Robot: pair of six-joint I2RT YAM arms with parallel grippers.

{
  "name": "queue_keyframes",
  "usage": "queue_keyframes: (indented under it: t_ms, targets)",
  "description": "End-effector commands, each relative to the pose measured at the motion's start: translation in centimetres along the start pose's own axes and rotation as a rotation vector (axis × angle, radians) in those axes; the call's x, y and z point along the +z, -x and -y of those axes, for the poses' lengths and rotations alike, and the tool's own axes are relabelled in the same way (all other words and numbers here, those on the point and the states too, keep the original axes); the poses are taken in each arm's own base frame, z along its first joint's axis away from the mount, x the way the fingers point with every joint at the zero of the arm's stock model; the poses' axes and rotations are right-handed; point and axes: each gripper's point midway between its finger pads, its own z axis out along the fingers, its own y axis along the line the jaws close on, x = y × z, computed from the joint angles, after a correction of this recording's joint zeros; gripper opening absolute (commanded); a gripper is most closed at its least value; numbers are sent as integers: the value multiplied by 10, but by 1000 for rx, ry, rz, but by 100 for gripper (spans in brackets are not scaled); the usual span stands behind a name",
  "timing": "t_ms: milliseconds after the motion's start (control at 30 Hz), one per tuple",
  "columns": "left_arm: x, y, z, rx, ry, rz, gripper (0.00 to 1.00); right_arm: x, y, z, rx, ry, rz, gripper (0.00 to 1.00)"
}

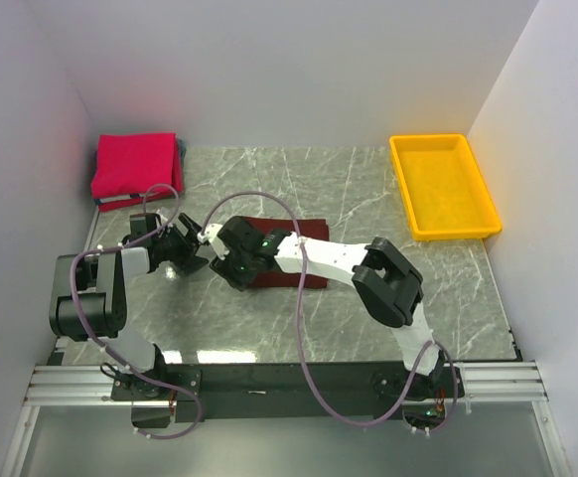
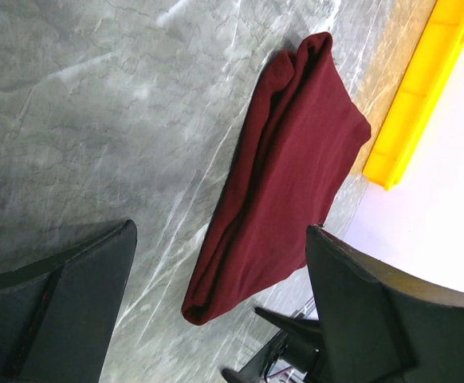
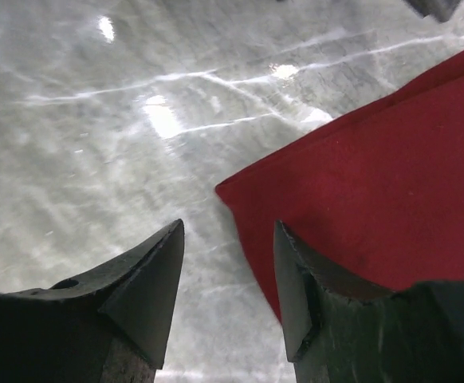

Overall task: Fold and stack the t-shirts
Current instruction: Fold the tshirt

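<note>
**A:** Where is the dark maroon folded cloth t-shirt (image 1: 289, 226)?

**B:** It lies flat near the middle of the grey marble surface (image 1: 368, 209), a little toward the left edge. Its long axis runs parallel to the near edge. The bright pinkish-red folded t-shirt (image 1: 135, 164) sits in the far left corner, well apart from it.

**A:** Which arm is nearer?

**B:** Both are close. The right arm reaches across the maroon shirt to its left end. The right pincer (image 3: 228, 226) hangs over that end's corner, partly open and holding nothing. The left pincer (image 2: 220, 230) stands just off the same end. It is spread wide and empty, and the shirt stretches away from it lengthwise.

**A:** So what does the next move turn on?

**B:** I'd say that corner. In the right wrist view it lies just ahead of the gap, with the cloth edge running beneath one finger and bare marble between the two.

**A:** What do the other views add?

**B:** From above, the right arm hides the shirt's left end. The left wrist view shows the whole folded length, its rolled long edge, and the yellow plastic tray (image 1: 405, 194) beyond, in the far right corner.
</note>
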Motion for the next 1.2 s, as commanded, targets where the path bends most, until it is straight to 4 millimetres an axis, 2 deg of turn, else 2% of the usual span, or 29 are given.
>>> queue_keyframes:
  t_ms: [0,133,267,333,367,433,567,600,733,900,1067,1167]
  targets:
    - [2,3,-7,28,44,12,94,16,4,4,-29,-38,7,56]
    - [4,4,-8,25,46,10,94,40,-17,2,-46,-45,-46,52]
    - [5,4,-11,24,58,9,94,51,-33,4,-59,-55,-86,40]
    - [5,4,-13,17,60,9,94,54,-41,5,-62,-62,-98,30]
    - [6,3,-14,12,63,4,94,53,-42,4,-59,-56,-99,14]
    - [6,4,-14,14,70,6,93,47,-41,2,-54,-49,-96,1]
    - [5,2,-15,5,74,4,95,28,-23,1,-44,-29,-39,0]
    - [5,0,-14,0,71,-1,99,24,-18,0,-25,-5,-22,0]
    - [7,-11,-10,2,58,-12,99,-3,11,2,17,23,66,0]
    - [16,-27,-5,14,55,-51,99,-18,22,5,47,41,108,0]
    - [17,-26,-14,-9,95,-51,100,-29,31,6,59,51,138,0]
    - [21,-41,-14,-12,105,-79,99,-34,37,7,65,49,157,0]
